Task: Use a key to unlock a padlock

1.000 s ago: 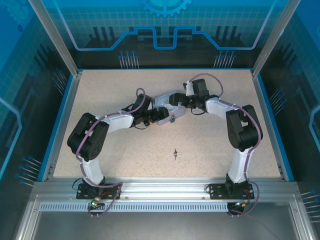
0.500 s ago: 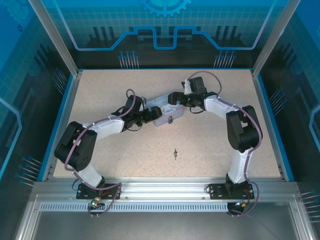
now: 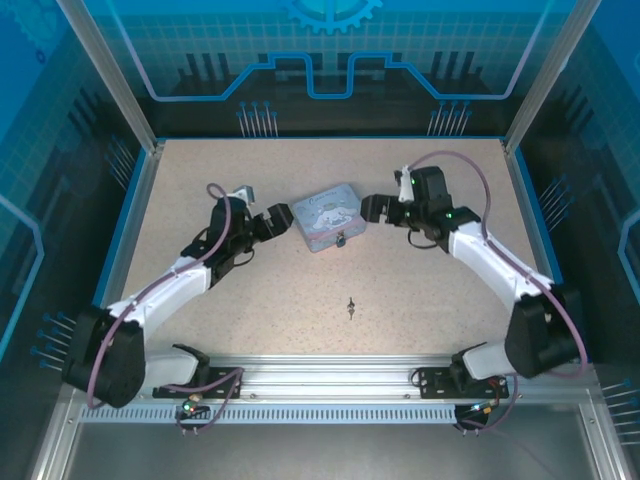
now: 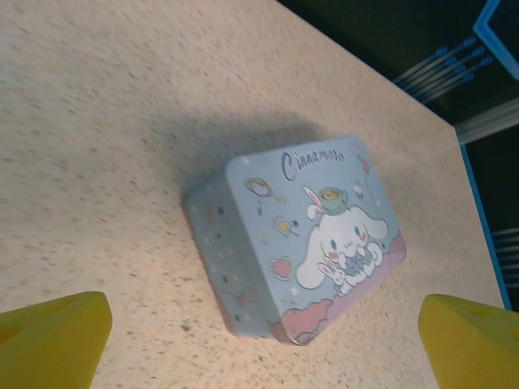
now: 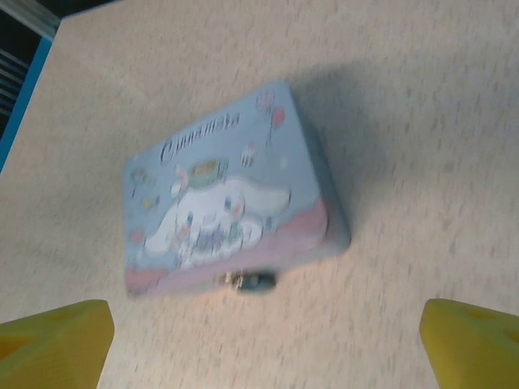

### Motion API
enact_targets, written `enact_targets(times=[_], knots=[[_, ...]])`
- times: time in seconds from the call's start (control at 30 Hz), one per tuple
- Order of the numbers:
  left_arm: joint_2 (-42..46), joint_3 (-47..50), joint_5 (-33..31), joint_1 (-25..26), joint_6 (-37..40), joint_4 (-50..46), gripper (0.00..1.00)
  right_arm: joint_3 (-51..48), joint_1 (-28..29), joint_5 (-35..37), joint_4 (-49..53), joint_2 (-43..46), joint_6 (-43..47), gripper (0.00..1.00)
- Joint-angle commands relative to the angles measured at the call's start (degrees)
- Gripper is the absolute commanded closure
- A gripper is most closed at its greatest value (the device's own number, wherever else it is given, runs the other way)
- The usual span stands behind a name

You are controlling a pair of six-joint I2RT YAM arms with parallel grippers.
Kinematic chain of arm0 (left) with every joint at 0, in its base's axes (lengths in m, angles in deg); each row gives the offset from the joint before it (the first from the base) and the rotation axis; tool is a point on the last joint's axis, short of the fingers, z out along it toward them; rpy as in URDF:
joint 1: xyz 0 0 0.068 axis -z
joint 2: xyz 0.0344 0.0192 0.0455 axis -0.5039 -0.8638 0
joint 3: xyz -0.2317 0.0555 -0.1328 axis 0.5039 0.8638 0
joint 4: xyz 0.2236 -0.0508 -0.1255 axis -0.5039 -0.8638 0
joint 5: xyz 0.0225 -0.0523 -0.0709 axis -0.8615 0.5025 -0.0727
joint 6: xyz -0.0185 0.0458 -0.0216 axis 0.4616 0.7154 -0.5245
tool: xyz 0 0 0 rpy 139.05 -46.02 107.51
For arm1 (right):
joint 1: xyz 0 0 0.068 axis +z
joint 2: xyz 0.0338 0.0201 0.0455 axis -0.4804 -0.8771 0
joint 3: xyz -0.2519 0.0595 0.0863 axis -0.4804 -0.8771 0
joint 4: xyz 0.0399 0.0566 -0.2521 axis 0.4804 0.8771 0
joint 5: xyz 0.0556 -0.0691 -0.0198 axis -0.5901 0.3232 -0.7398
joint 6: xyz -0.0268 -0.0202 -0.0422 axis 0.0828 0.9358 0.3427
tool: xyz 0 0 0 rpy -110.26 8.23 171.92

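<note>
The small dark teal padlock (image 3: 341,240) hangs on the front edge of a pastel cartoon tin (image 3: 324,216) at mid-table; in the right wrist view the padlock (image 5: 256,281) shows blurred under the tin's (image 5: 227,186) pink edge. The slim dark key (image 3: 350,306) lies alone on the table nearer the bases. My left gripper (image 3: 279,218) is open just left of the tin, nothing between its yellow fingertips (image 4: 50,340). My right gripper (image 3: 367,208) is open just right of the tin, its fingertips (image 5: 474,340) also empty. The left wrist view looks onto the tin (image 4: 300,235).
The speckled table (image 3: 220,300) is ringed by a blue rim (image 3: 128,225) and glass-and-metal enclosure walls. An aluminium rail (image 3: 330,375) carrying the arm bases runs along the near edge. Open tabletop lies around the key.
Both arms have drawn back from over the tin, the left one leftward and the right one rightward, so the tin and padlock are now uncovered. The key has not moved.
</note>
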Motion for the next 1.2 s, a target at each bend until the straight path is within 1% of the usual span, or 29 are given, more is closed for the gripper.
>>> enact_targets(times=[0.0,0.13,0.27,0.37,0.5,0.57,0.77,0.93,1.17], knots=[[4.7,2.6,-5.6,-1.2,2.3,0.7,0.01,-5.4,3.7,0.4,6.3,5.5,-6.9,0.04],[8.0,3.6,-6.4,-2.1,2.9,-0.3,0.01,-10.7,9.6,3.4,11.3,11.5,-13.9,0.08],[9.3,4.1,-6.3,-2.4,3.1,-0.5,0.01,-13.6,15.9,7.2,17.0,14.4,-20.8,0.11],[9.6,4.5,-6.1,-2.5,3.0,0.0,0.01,-14.0,19.7,9.4,21.1,13.7,-24.6,0.14],[9.5,5.0,-5.5,-2.5,3.1,0.5,0.01,-13.2,23.9,9.4,21.9,9.3,-26.0,0.16],[9.5,5.1,-5.4,-2.6,3.2,0.6,0.01,-12.2,25.6,9.6,21.1,6.7,-26.4,0.19],[9.5,6.4,-4.6,-3.1,2.6,2.1,0.01,-10.3,27.7,9.4,17.0,-0.4,-26.9,0.33],[9.4,6.7,-3.9,-3.5,2.5,2.5,0.01,-8.0,28.8,8.9,16.4,-5.8,-26.5,0.4],[8.5,7.1,-1.8,-3.6,1.2,4.3,0.01,-4.1,30.0,7.7,16.2,-12.9,-26.8,0.47]])
